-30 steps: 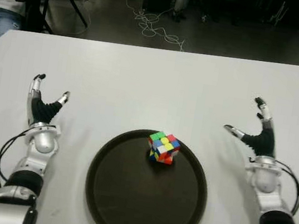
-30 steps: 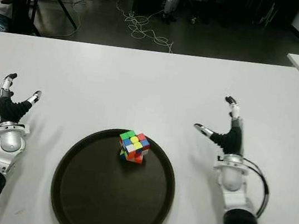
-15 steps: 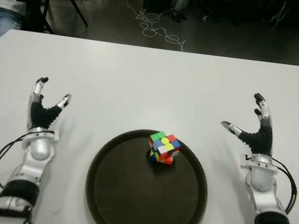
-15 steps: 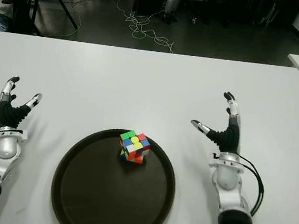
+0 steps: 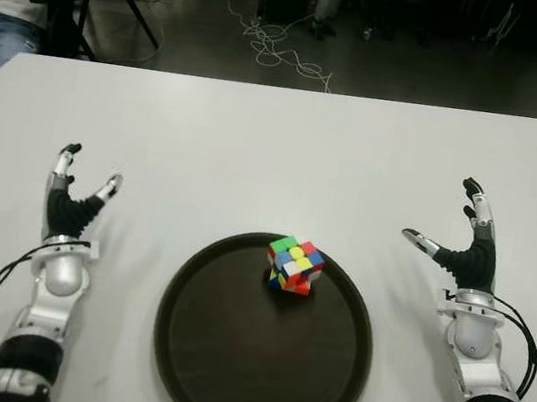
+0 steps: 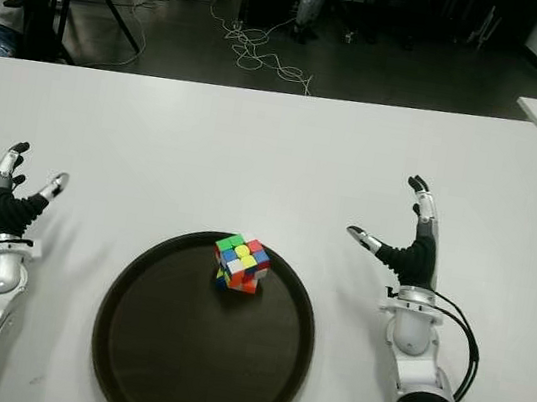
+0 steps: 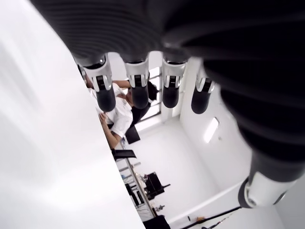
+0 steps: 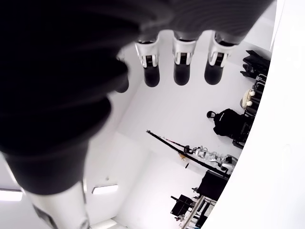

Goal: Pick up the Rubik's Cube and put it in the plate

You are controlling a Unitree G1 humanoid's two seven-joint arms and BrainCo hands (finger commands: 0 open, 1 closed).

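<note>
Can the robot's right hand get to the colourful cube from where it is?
Probably yes. The right hand is open beside the plate, and nothing shows between it and the Rubik's Cube, which sits uncovered in the plate.

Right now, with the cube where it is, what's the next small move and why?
Probably none beyond parking the hands: the Rubik's Cube already sits inside the plate, near its far rim, touched by neither hand. The left hand and right hand show open and empty on either side of the plate, so I'd hold position.

White table [image 5: 286, 153]; dark round plate [image 5: 224, 366] on it
</note>
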